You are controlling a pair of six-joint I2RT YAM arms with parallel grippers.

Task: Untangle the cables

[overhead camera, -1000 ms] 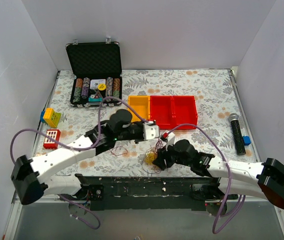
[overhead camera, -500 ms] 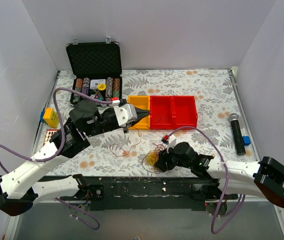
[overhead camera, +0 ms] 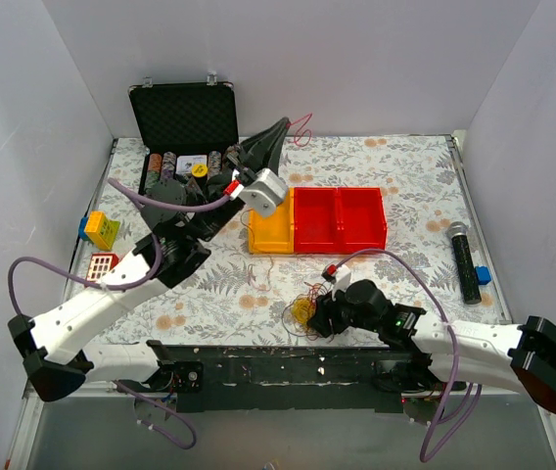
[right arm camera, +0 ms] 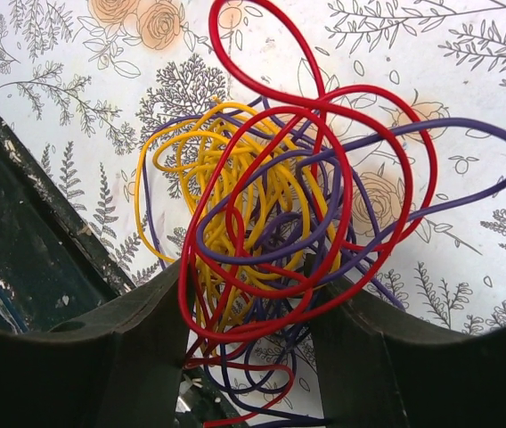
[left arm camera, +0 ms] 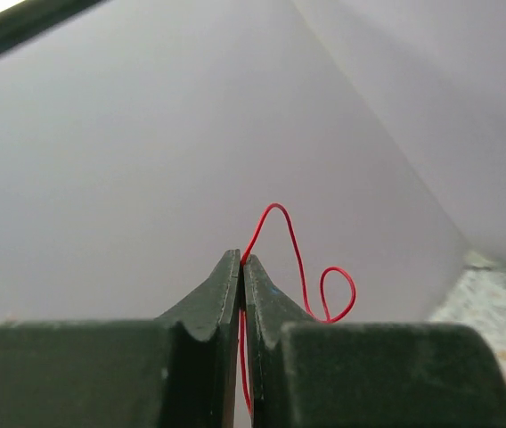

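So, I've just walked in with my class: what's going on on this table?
Two robot arms are working on a tangle of thin red, yellow and purple cables. The left gripper is shut on one red wire and holds it high near the back wall. The right gripper is low at the front of the table, with its jaws wide on either side of the tangle. Whether it squeezes the tangle is unclear. The knot is not yet undone.

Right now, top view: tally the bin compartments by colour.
Orange compartment: 1
Red compartments: 2
Total: 3
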